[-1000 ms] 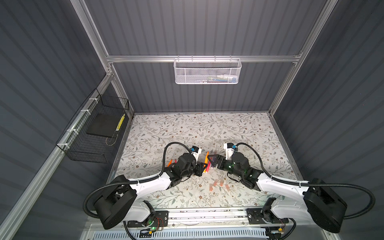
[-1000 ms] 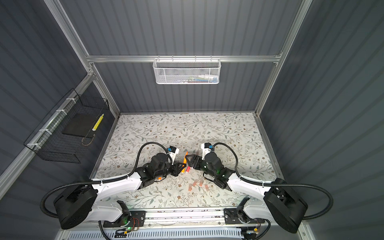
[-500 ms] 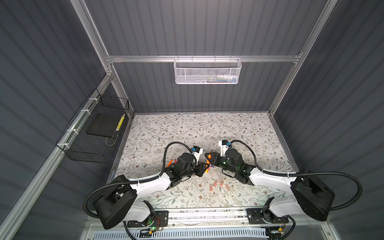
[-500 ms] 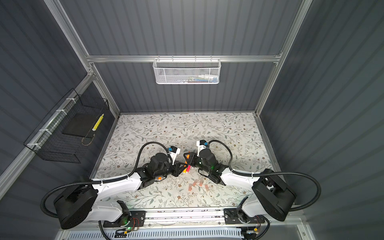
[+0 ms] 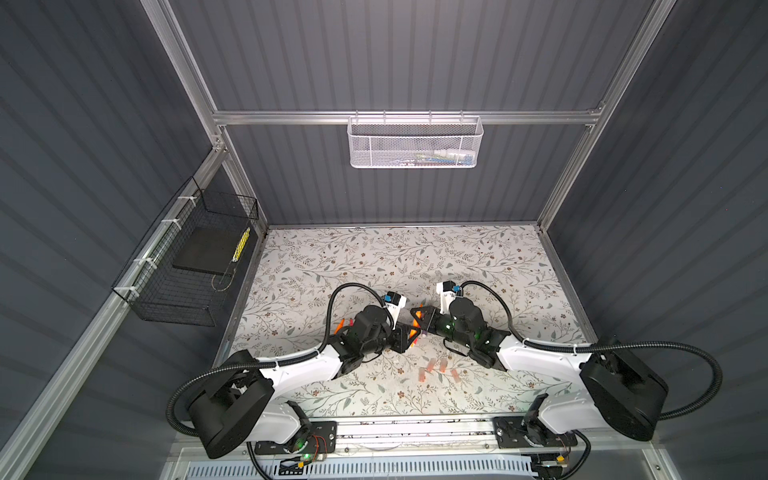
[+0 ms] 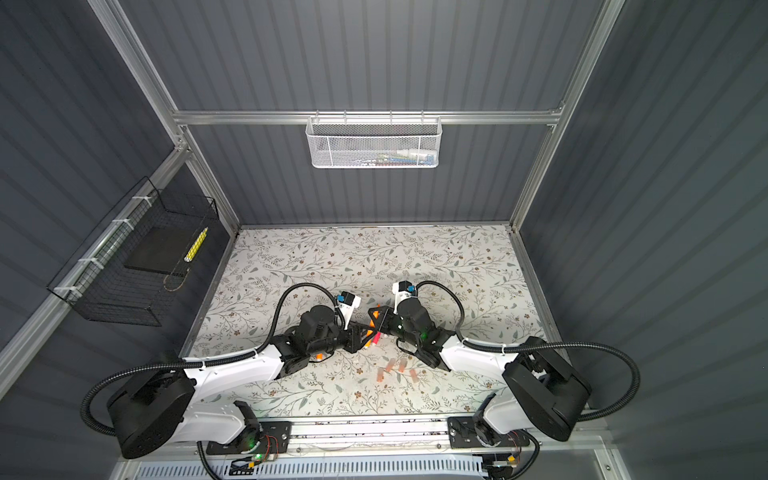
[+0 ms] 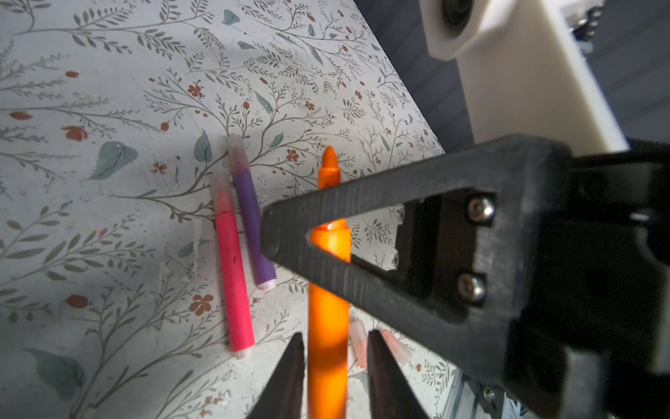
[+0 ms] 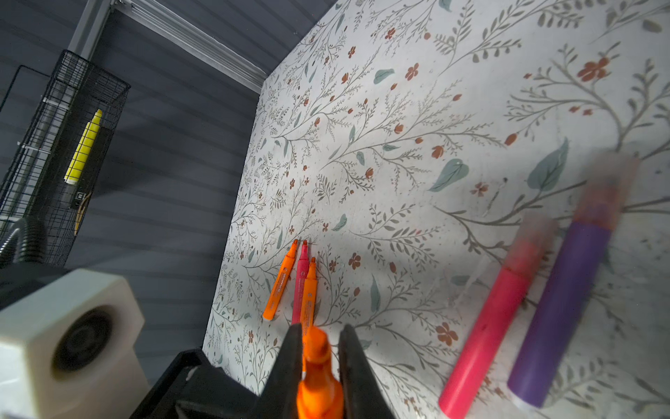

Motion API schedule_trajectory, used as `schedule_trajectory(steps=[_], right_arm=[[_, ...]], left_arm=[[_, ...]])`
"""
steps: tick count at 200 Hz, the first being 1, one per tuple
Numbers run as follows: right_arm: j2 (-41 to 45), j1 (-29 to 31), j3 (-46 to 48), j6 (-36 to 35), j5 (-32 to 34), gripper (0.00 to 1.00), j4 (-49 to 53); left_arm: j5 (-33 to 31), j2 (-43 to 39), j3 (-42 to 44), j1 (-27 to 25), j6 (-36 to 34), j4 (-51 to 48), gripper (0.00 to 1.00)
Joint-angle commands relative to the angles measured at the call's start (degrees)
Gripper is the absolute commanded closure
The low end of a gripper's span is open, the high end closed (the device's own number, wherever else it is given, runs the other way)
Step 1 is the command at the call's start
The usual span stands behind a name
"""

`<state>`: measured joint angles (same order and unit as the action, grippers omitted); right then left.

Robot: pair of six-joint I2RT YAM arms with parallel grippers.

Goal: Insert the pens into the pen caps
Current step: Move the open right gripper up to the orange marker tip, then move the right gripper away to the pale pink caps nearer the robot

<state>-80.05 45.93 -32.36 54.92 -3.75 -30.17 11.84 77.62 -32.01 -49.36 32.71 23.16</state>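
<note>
An orange pen (image 7: 328,301) hangs above the table between my two grippers, which meet at mid-table in both top views. My right gripper (image 8: 322,328) is shut on it near its tapered tip, and one of its fingers (image 7: 362,203) crosses the barrel in the left wrist view. My left gripper (image 7: 335,333) stands slightly open around the pen's rear end, with a small gap on each side. A pink pen (image 7: 232,268) and a purple pen (image 7: 252,225) lie capped below. Several loose pen caps (image 5: 432,365) lie near the front. Three more pens (image 8: 300,286) lie left of my left arm.
A black wire basket (image 5: 187,266) on the left wall holds a yellow stick (image 5: 241,245). A white mesh basket (image 5: 415,145) hangs on the back wall. The metal rail (image 5: 415,428) runs along the table's front edge.
My right gripper has moved left to meet the left one and shut on the orange pen. The left gripper's jaws have loosened from the pen.
</note>
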Motion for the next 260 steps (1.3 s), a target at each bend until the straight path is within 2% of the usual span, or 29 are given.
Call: schedule_trajectory(steps=[1, 43, 77, 95, 120, 158, 188, 204, 228, 239, 248, 260], right_arm=[[-0.02, 0.81, -1.98, -0.41, -0.21, 0.98, -0.28], [1.65, 1.03, -0.72, -0.51, 1.54, 0.98, 0.0], [2.31, 1.13, -0.39, -0.76, 2.62, 0.97, 0.65], [2.44, 1.14, 0.23, -0.8, 3.21, 0.95, 0.07], [2.69, 1.12, 0.13, -0.7, 3.58, 0.95, 0.69], [2.86, 1.11, 0.33, -0.38, 3.76, 0.96, 0.45], [2.88, 1.09, 0.94, 0.04, 4.41, 0.96, -0.48], [3.06, 1.13, 0.51, 0.04, 4.37, 0.96, 0.36], [2.79, 1.1, 0.44, -0.15, 4.28, 0.96, 0.23], [2.73, 1.1, 0.77, -0.24, 4.53, 0.9, -0.09], [2.96, 1.09, 1.06, -0.41, 4.89, 0.79, 0.0], [3.76, 1.0, 1.06, -0.75, 5.37, 0.68, 1.74]], left_arm=[[-0.14, 0.98, -1.38, -0.29, -1.21, 0.68, 0.67], [-0.08, 3.13, -3.22, -0.25, -1.34, 1.11, 0.74], [-0.65, 2.72, -3.49, -0.29, -1.31, 0.72, 0.93], [-1.27, 2.53, -3.08, -0.25, -1.26, 0.69, 1.0], [-0.73, 2.85, -2.36, -0.27, -0.37, 1.74, 1.0], [0.53, 3.59, -0.86, -0.26, -0.01, 4.55, 0.83], [0.9, 4.37, -0.38, -0.21, 0.42, 6.37, 0.8], [1.08, 4.45, -0.59, -0.29, 0.57, 6.29, 0.85], [0.15, 4.07, -0.44, -0.23, 0.53, 5.92, 1.0], [-0.89, 4.03, -0.51, -0.24, 0.6, 5.23, 1.0], [-2.33, 4.03, -0.67, -0.25, 0.74, 4.08, 1.0], [-4.99, 4.03, -1.36, 0.16, 1.33, 0.79, 1.0]])
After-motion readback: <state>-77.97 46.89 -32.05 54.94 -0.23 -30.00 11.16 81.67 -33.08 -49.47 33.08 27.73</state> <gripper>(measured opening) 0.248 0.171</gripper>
